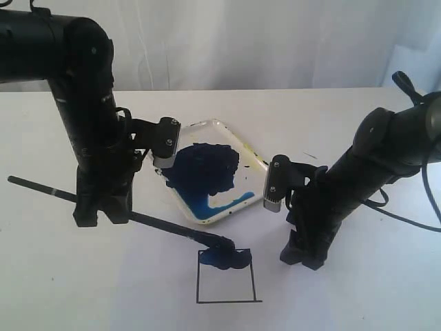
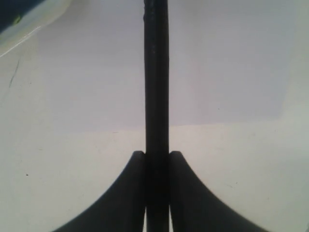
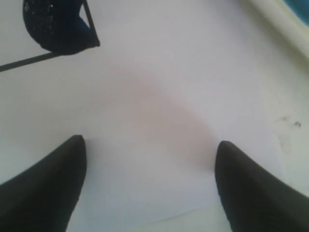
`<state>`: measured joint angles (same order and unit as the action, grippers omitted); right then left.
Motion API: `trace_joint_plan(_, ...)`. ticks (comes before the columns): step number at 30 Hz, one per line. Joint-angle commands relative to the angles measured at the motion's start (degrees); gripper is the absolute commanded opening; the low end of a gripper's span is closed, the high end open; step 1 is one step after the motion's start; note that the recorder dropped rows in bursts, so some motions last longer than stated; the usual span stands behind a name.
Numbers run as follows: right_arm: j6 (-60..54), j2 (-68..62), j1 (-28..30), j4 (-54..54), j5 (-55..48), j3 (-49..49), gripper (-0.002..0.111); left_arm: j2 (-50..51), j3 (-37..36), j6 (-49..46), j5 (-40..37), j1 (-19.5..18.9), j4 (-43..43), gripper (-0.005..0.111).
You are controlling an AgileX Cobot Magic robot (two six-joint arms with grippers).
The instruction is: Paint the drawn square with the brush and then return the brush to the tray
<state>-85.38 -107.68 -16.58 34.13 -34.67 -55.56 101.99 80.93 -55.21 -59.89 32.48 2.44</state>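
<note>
The drawn square (image 1: 226,289) lies at the front of the white table, its top strip smeared dark blue. The brush (image 1: 158,223) slants down from the left, its bristle tip (image 1: 222,243) resting on that blue smear. My left gripper (image 1: 103,210) is shut on the brush handle (image 2: 157,96), which runs straight out between the two fingers. The tray (image 1: 219,125) with its big dark blue blotch sits behind the square. My right gripper (image 1: 303,256) stands open, low over bare table right of the square, nothing between its fingers (image 3: 53,183). A painted corner of the square (image 3: 60,26) shows in the right wrist view.
The tray's rim (image 2: 29,29) edges the left wrist view and shows again as the tray's rim (image 3: 285,19) in the right wrist view. A black cable (image 1: 403,210) trails on the table at the right. White curtain hangs behind the table.
</note>
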Motion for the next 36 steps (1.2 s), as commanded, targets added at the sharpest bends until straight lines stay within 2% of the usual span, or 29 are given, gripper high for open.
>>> trace_joint_plan(1, 0.4, -0.5, 0.0, -0.7, 1.1, 0.2, 0.069, 0.7, -0.2, -0.2, -0.6, 0.2, 1.9, 0.0)
trace_joint_plan(6, 0.4, -0.5, 0.0, -0.7, 1.1, 0.2, 0.069, 2.2, -0.2, -0.3, 2.0, 0.2, 6.3, 0.0)
trace_joint_plan(28, 0.4, -0.5, 0.0, -0.7, 1.4, 0.2, 0.069, 6.2, -0.2, -0.3, 2.0, 0.2, 6.4, 0.0)
trace_joint_plan(36, 0.4, -0.5, 0.0, -0.7, 1.4, 0.2, 0.069, 6.5, -0.2, -3.9, -1.0, 0.2, 7.8, 0.0)
